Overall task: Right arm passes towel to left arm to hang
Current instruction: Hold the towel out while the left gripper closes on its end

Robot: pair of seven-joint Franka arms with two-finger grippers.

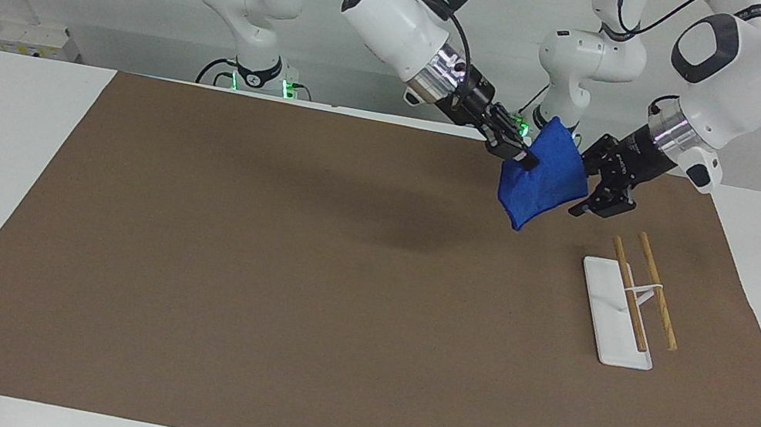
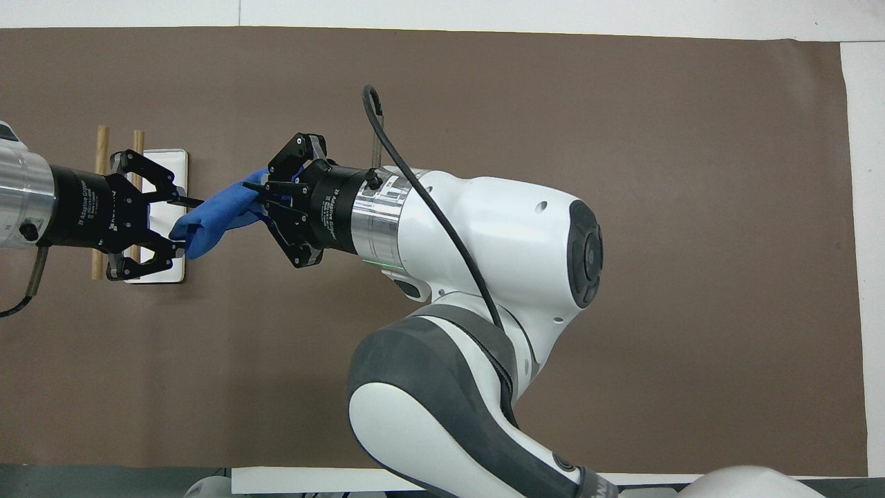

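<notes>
two pincers meet upper right of the frame: right pincer (image 1: 519, 158) pinching the towel (image 1: 542, 175); left pincer (image 1: 587, 195) straddles its edge, half-spread. close firmly before right releases.

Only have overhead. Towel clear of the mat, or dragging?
Observer: Clear. The towel hangs in the air from the right tool, which is shut on its upper edge. Its lowest corner is well above the brown mat.
Operator: Left tool height relative to it?
Observer: The left tool is level with the towel's lower half, at the edge toward the left arm's end of the table.
Operator: Rods lying flat on the tray?
Observer: No. The two wooden rods look raised above the white tray, carried on a small white bracket.
</notes>
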